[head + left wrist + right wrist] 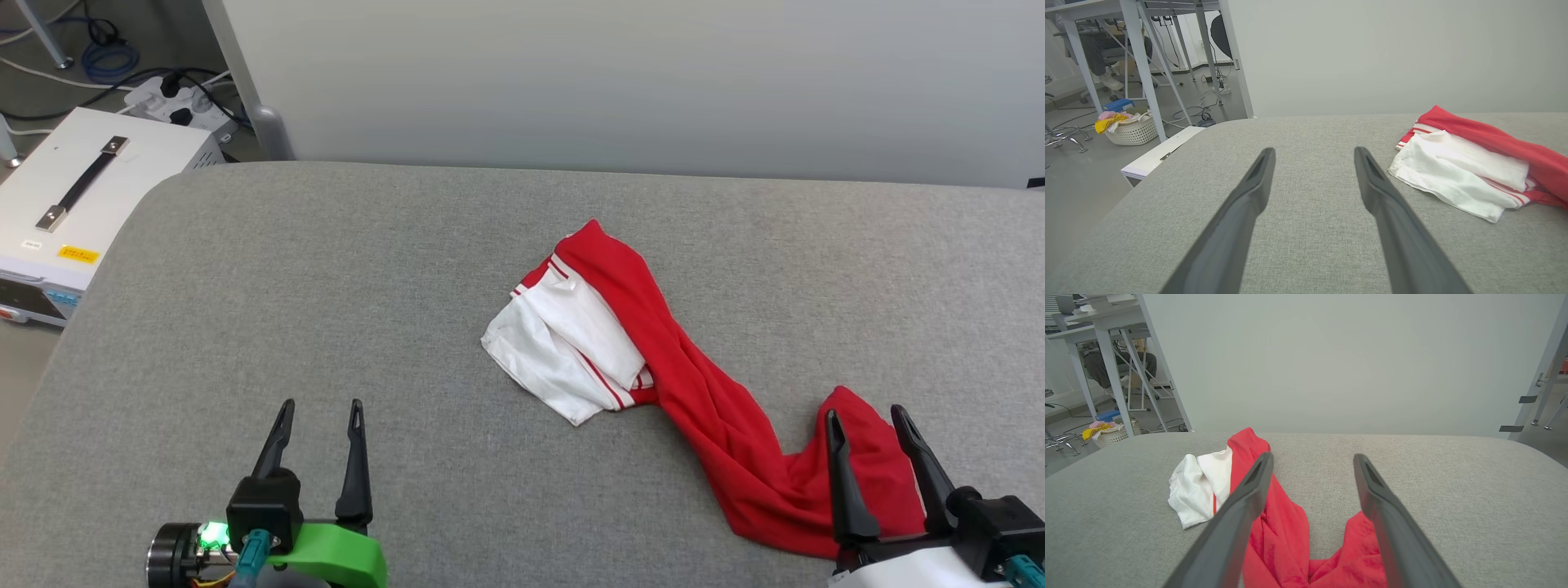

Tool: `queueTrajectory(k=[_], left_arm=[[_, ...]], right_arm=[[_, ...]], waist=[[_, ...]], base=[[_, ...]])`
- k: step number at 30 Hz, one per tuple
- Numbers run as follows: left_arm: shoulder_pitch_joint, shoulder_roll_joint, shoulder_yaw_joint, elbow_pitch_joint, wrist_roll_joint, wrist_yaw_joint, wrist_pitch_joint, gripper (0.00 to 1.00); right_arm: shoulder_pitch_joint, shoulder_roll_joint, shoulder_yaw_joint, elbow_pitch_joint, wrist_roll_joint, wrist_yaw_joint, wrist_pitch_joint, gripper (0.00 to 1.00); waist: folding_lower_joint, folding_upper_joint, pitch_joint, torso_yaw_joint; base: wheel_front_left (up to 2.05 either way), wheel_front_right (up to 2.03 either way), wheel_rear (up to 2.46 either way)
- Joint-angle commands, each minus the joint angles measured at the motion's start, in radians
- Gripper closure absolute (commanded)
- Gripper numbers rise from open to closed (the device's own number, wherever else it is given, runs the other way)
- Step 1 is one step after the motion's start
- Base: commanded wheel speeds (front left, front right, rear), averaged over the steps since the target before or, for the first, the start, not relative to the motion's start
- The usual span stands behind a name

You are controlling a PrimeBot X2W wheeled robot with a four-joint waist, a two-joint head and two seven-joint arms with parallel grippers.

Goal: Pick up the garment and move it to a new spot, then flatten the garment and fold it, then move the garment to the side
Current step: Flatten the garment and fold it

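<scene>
white equipment case [82, 188]: sits off the table's left end, below the top. It's not part of our job.
table [326, 269]: grey fabric top with rounded corners. The left half is bare, so we judge that's where the new spot can be.
left gripper [322, 404]: near the front edge, left of centre. Fingers are spread wide with nothing between them, only bare grey cloth ahead. It's well apart from the shirt. We read it as parked out of the lane, ready to take a second corner once the cloth comes over.
garment [678, 359]: red jersey T-shirt, crumpled into one long band. It runs on a diagonal from mid-table down to the near right.
white sleeve [555, 351]: bunched on the left side of the band's far end, with red-white striped trim showing. It's doubled over itself, so nothing is flat yet. We can't see the letters or the number.
red body: twisted rope-like, with its tail curling up at the near right.
right gripper [865, 413]: fingers wide apart, clamping nothing. In the right wrist view the red tail lies under and between them. The tips don't touch the fabric.
step: pick-up not started, in our judgement. The right arm is lined up on the nearest end because it's the shortest reach.
risk: if we grab the tail alone, it likely drags the twisted band instead of lifting it. We'd want a deep bite on the fold.
</scene>
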Motion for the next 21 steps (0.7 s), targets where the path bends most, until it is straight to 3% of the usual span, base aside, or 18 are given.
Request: queueTrajectory(k=[1,10,21], left_arm=[[0.018,-0.008,0.006,0.005,0.011,-0.009,-0.006,0.00],[-0.045,-0.019,0.017,0.005,0.028,-0.054,-0.006,0.00],[-0.486,0.044,-0.004,0.035,0.018,-0.191,-0.006,0.00]], right_arm=[[0.009,-0.002,0.003,0.002,-0.001,-0.001,-0.005,0.00],[-0.006,-0.002,0.009,-0.004,-0.008,-0.001,-0.005,0.00],[-0.098,-0.002,0.038,-0.023,-0.029,-0.001,-0.005,0.00]], waist=[[0.0001,0.0000,-0.001,0.000],[0.0001,0.0000,0.015,0.003],[0.0001,0.0000,0.128,-0.030]], base=[[0.00,0.00,0.00],[0.00,0.00,0.00],[0.00,0.00,0.00]])
